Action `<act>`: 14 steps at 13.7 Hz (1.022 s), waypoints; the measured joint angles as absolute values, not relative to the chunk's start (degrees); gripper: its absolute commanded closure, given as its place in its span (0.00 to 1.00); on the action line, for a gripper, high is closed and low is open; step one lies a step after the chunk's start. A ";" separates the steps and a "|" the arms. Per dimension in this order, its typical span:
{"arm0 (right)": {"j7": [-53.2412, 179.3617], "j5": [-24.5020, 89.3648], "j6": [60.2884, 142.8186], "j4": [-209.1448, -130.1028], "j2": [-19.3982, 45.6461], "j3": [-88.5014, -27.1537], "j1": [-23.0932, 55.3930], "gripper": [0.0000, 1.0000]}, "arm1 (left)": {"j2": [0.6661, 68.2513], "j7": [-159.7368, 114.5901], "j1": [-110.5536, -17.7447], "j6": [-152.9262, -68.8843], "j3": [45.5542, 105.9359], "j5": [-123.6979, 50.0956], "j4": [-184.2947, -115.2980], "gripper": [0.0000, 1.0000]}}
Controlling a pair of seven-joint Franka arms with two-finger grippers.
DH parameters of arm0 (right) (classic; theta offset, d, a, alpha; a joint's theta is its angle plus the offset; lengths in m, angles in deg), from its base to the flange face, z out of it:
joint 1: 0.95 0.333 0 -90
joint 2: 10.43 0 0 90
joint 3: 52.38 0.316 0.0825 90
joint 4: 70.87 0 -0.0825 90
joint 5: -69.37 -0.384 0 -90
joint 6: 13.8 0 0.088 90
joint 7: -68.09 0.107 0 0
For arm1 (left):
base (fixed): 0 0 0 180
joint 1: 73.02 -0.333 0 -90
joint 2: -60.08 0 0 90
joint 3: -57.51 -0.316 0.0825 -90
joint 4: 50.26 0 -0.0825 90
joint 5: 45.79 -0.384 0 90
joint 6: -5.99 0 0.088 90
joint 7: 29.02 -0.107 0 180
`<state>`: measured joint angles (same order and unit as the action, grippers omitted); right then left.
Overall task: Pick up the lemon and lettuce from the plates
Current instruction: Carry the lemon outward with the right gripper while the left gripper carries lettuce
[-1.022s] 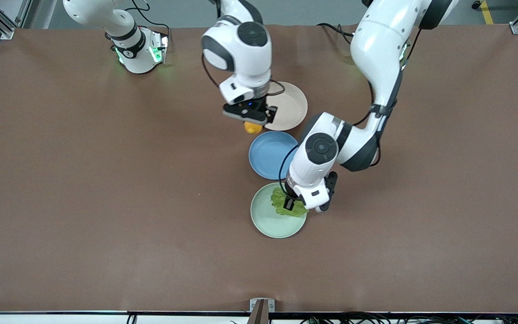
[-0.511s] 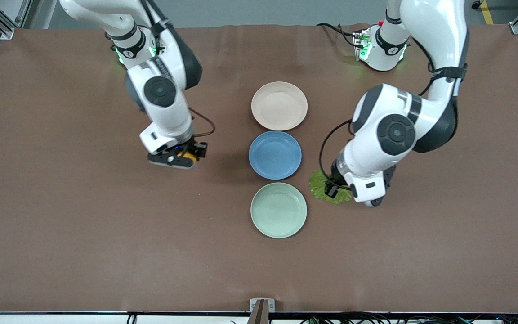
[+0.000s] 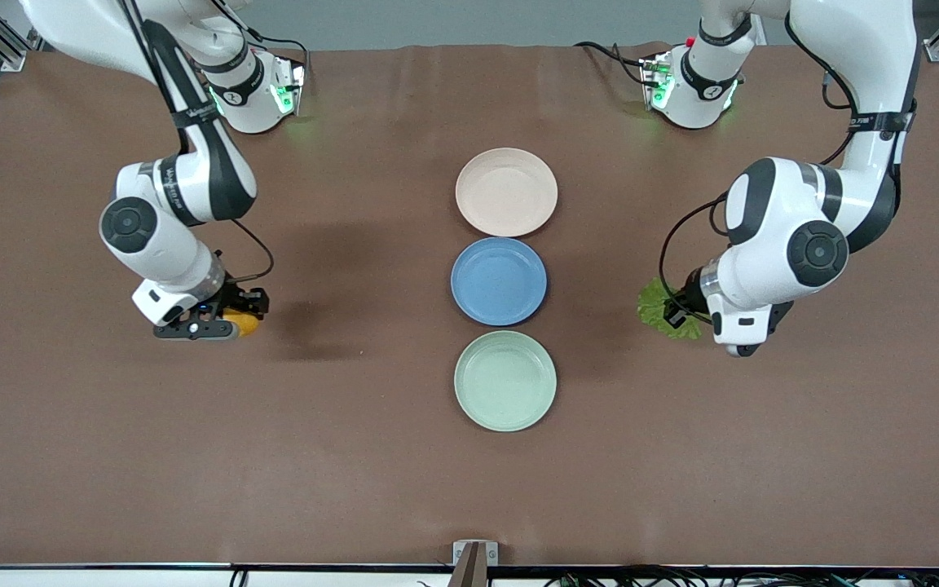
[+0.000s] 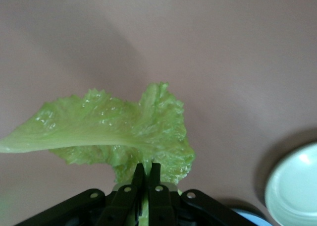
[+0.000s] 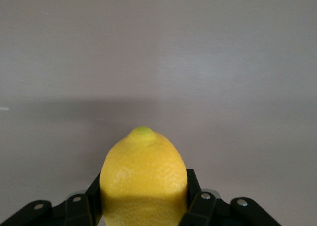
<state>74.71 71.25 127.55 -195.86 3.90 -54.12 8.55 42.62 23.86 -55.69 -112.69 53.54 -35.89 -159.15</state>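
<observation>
My right gripper [image 3: 225, 319] is shut on the yellow lemon [image 3: 244, 324] over bare table toward the right arm's end; the lemon fills the right wrist view [image 5: 143, 181] between the fingers. My left gripper [image 3: 676, 315] is shut on the green lettuce [image 3: 659, 308] over bare table toward the left arm's end. In the left wrist view the leaf [image 4: 114, 132] hangs from the closed fingers [image 4: 139, 181]. The beige-pink plate [image 3: 506, 191] and the mint green plate [image 3: 505, 380] lie mid-table, both bare.
A blue plate [image 3: 499, 280] lies between the two task plates, bare. The rim of the mint green plate [image 4: 294, 186] shows in the left wrist view. Brown table cloth spreads all around.
Both arms have swung outward from the plates. The right gripper carried the lemon toward its end of the table, the left gripper carried the lettuce toward its end.
</observation>
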 measured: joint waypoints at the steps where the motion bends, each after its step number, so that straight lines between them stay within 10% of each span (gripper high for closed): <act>1: 72.95 71.25 129.83 -197.55 4.33 -54.11 7.12 0.99 | 43.18 21.98 -56.60 -115.60 53.55 -35.89 -162.03 0.99; 8: 68.26 71.23 138.86 -199.94 11.68 -53.67 5.43 0.98 | 41.10 15.35 -58.01 -134.99 53.65 -35.89 -174.51 0.90; 10: 66.38 71.20 139.16 -199.90 12.55 -53.50 4.39 0.98 | 40.39 13.44 -58.36 -135.79 53.62 -35.89 -174.90 0.69; 12: 65.49 71.13 139.14 -199.82 12.57 -53.11 3.57 0.97 | 40.23 11.15 -58.77 -135.87 53.61 -35.89 -174.90 0.14; 14: 65.05 70.51 139.01 -199.81 12.57 -51.45 2.45 0.96 | 40.24 8.42 -59.31 -136.04 53.60 -35.89 -174.86 0.01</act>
<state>65.05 70.51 139.01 -199.81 12.57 -51.45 2.45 40.24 8.42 -59.31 -136.04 53.60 -35.89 -174.86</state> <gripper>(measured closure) 0.352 0.656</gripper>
